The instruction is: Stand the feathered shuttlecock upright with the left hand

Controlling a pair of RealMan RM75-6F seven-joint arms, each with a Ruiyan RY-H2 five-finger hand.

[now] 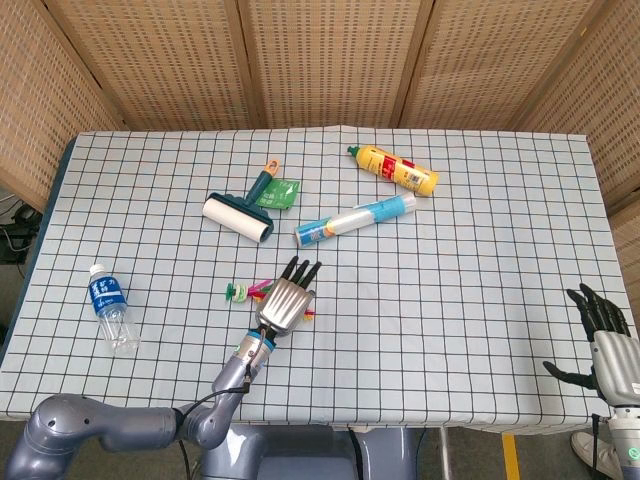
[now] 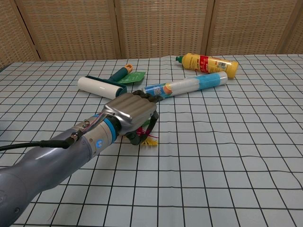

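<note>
The shuttlecock (image 1: 262,291) is located on the worktop (image 1: 470,260), lying on its side well back from the front edge, left of centre. In the head view its green base (image 1: 232,291) is seen pointing left, clear of the left robot hand (image 1: 285,300); the coloured feathers (image 2: 150,138) are largely covered by that robot hand. In the chest view the fingers (image 2: 143,128) are seen curled down over the feathers, with red and yellow tips protruding beneath. Whether the feathers are actually gripped cannot be told from either view.

The right robot hand (image 1: 600,335) is held off the worktop at the right, fingers spread, holding nothing.

Handling, as judged: the shuttlecock is expected to be very light and easily displaced by a passing finger. The feathers are soft and easily bent or crushed, so firm pressure there is to be avoided. The base is likely the stiffer, heavier end; a light pinch on the stem just above the base is recommended, so that the item can be rotated and set down on the base.

A lint roller (image 1: 240,212), a water bottle (image 1: 110,307), a yellow bottle (image 1: 395,169) and a blue tube (image 1: 355,220) are also present, well apart from the shuttlecock.
</note>
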